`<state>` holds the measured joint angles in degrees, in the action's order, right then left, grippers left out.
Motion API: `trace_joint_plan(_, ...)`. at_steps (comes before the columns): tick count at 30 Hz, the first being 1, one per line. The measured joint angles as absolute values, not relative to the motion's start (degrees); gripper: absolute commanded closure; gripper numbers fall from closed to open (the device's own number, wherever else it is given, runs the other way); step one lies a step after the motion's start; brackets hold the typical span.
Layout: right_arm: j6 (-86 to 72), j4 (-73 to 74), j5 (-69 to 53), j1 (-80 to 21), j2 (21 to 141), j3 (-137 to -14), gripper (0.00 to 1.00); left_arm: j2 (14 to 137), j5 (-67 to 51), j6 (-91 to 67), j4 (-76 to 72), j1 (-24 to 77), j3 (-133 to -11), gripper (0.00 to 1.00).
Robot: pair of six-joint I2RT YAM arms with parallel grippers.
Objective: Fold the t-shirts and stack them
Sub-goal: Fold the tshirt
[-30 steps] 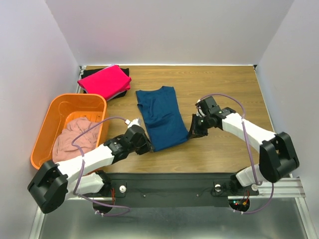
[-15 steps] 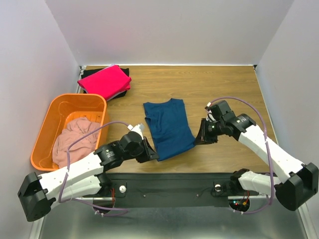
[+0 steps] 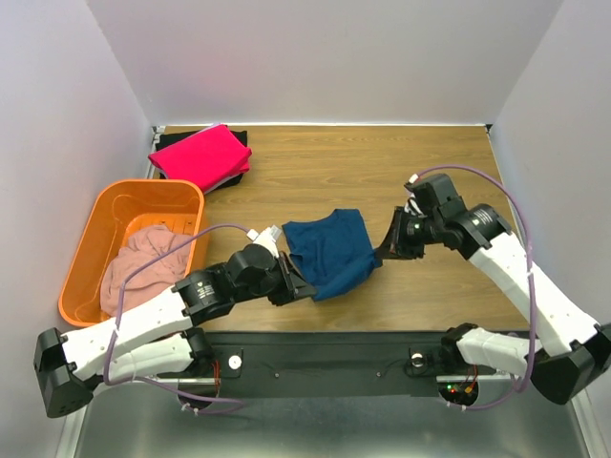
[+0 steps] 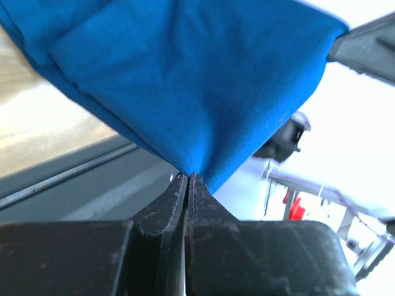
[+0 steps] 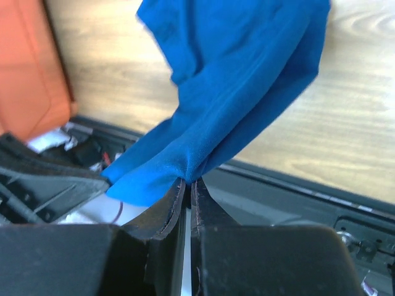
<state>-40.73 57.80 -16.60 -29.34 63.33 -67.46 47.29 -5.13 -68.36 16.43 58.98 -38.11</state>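
From above, the soft navy blue cloth t-shirt (image 3: 329, 250) hangs bunched, lifted over the wooden tabletop (image 3: 382, 172). Left wrist: the left claw (image 4: 187, 180) pinches one thin corner. Right wrist: the right claw (image 5: 187, 182) clamps a gathered edge. Such slight bites could slip under tension, dropping the shirt crooked.

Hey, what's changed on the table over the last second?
The left claw and right claw, shut on near corners of the navy t-shirt, moved right and apparently lifted it; its far end drew nearer. The bright pink t-shirt, orange basket and pale pink t-shirt stayed put.
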Motion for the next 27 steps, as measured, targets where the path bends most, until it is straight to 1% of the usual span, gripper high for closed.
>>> trace_joint_plan(6,-40.64,56.12,-12.08,-29.34,71.88,-71.61,0.99,51.11,-6.42,-67.46,12.91,51.62,-38.22,1.0)
trace_joint_plan(11,-39.81,54.17,-8.91,-29.34,79.22,-77.45,1.0,58.81,-10.11,-62.35,11.33,42.61,-40.91,1.0)
trace_joint_plan(16,-38.61,51.7,-6.22,-29.34,86.21,-83.07,1.0,63.26,-13.3,-57.74,10.5,35.88,-43.97,1.0)
trace_joint_plan(22,-37.28,49.21,-4.49,-29.34,94.15,-88.42,1.0,66.94,-16.93,-53.98,8.82,30.11,-44.69,1.0)
trace_joint_plan(27,-35.83,48.75,-3.42,-29.28,99.46,-92.95,1.0,72.29,-19.33,-51.53,8.34,27.77,-47.11,1.0)
